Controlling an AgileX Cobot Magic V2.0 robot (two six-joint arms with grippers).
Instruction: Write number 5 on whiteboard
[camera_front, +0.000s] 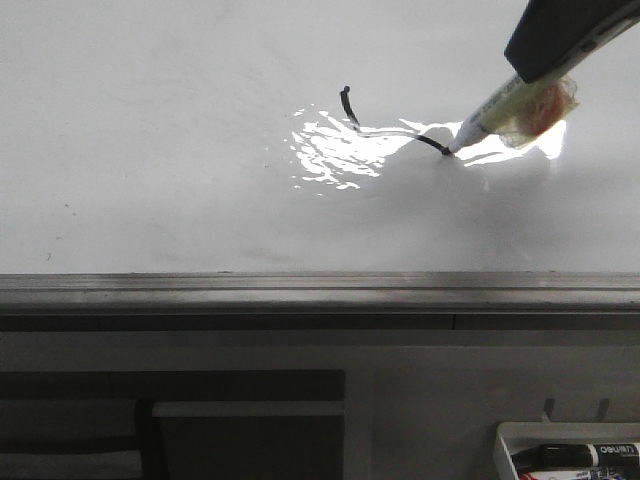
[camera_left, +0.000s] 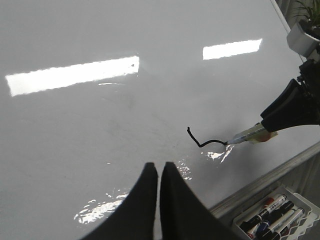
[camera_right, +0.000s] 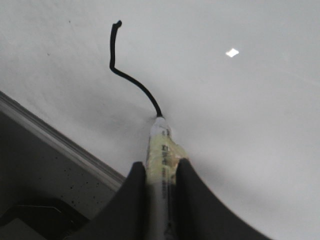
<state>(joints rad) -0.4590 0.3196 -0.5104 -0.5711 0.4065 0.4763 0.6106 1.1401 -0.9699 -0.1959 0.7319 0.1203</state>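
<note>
The whiteboard (camera_front: 150, 150) is a large glossy white board with a grey metal frame edge (camera_front: 300, 290). A thin black line (camera_front: 348, 107) is drawn on it: a short stem and a stroke curving to the right. It also shows in the left wrist view (camera_left: 197, 141) and the right wrist view (camera_right: 114, 50). My right gripper (camera_right: 161, 167) is shut on a white marker pen (camera_right: 161, 145) wrapped in tape, its tip (camera_front: 448, 150) touching the board at the line's end. My left gripper (camera_left: 159, 167) is shut and empty above the board, apart from the line.
A small white tray (camera_front: 505, 445) with several markers (camera_front: 585, 457) hangs below the board's frame at the right; it also shows in the left wrist view (camera_left: 300, 227). Bright lamp glare (camera_front: 335, 150) lies on the board near the line.
</note>
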